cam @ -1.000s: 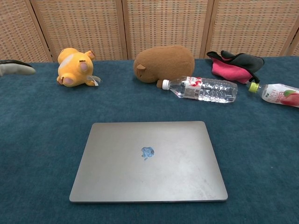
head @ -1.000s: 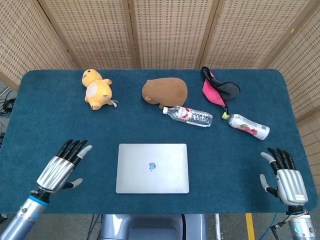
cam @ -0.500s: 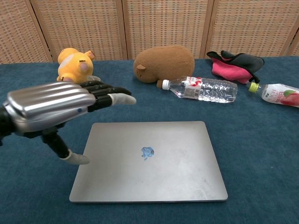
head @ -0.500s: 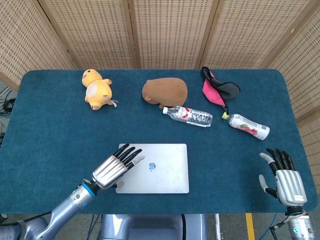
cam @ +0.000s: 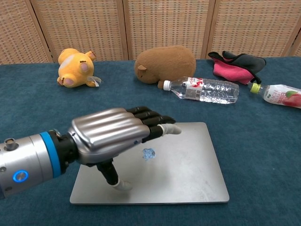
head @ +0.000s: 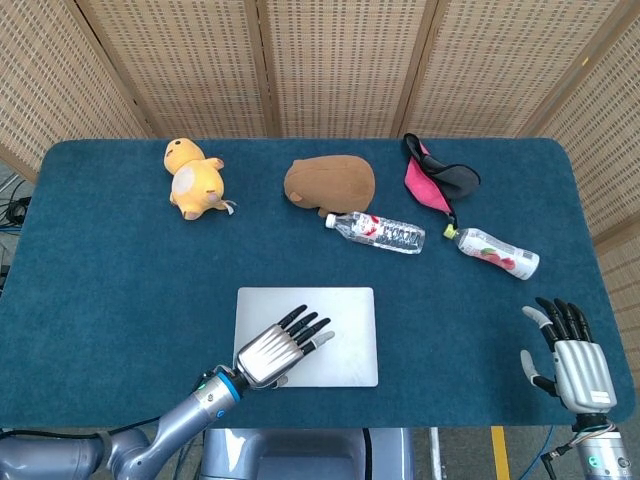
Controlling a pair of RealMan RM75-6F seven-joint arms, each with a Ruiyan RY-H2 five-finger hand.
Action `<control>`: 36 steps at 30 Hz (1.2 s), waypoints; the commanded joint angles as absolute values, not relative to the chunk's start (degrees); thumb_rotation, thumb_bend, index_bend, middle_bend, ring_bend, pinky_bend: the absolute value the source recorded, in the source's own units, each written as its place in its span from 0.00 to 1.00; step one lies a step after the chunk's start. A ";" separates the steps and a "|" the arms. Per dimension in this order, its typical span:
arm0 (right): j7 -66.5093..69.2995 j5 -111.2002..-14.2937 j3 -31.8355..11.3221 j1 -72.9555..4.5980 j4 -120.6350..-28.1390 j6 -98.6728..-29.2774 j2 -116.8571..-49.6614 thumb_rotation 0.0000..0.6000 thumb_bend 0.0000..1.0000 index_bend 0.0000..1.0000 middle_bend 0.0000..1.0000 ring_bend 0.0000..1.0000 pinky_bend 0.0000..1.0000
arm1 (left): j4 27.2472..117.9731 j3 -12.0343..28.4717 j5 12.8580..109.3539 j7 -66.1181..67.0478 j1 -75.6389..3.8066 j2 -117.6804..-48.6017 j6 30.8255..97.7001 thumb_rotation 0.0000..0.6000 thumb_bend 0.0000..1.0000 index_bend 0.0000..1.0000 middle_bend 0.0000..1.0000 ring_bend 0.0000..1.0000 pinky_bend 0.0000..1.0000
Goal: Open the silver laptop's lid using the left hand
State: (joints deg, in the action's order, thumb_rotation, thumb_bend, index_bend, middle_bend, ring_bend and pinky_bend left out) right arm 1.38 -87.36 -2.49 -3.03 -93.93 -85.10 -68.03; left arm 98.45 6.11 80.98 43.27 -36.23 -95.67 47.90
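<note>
The silver laptop lies flat and closed near the table's front edge. My left hand hovers over its front-left part, palm down, fingers spread and pointing across the lid toward the back right. Its thumb tip is close to the lid by the front edge; I cannot tell if it touches. It holds nothing. My right hand stays at the front right of the table, fingers spread and empty, far from the laptop.
Along the back of the blue table lie a yellow plush, a brown plush, a clear water bottle, a pink-black cloth and a red-labelled bottle.
My left hand swept from the table's front left rightward onto the laptop's lid area, now over its front-left part. The laptop and right hand have not moved.
</note>
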 commanded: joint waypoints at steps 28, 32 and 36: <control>3.82 -86.18 -2.59 -2.53 -91.95 -85.06 -67.75 1.00 0.47 0.20 0.12 0.00 0.00 | 90.11 2.80 72.46 49.47 -40.34 -107.25 51.65 1.00 0.00 0.00 0.00 0.00 0.00; 4.04 -86.11 -2.62 -2.48 -91.77 -85.09 -67.73 1.00 0.47 0.20 0.12 0.00 0.00 | 89.57 2.62 71.89 49.59 -40.65 -107.59 51.96 1.00 0.00 0.00 0.00 0.00 0.00; 4.24 -85.94 -2.64 -2.39 -91.63 -85.12 -67.73 1.00 0.47 0.20 0.12 0.00 0.00 | 89.28 2.56 71.35 49.55 -41.04 -107.91 51.99 1.00 0.06 0.00 0.00 0.00 0.00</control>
State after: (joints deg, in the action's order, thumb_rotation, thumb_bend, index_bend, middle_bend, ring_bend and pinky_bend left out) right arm 4.24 -85.94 -2.64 -2.39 -91.63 -85.12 -67.73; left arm 89.32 2.57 71.38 49.56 -40.99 -107.87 51.99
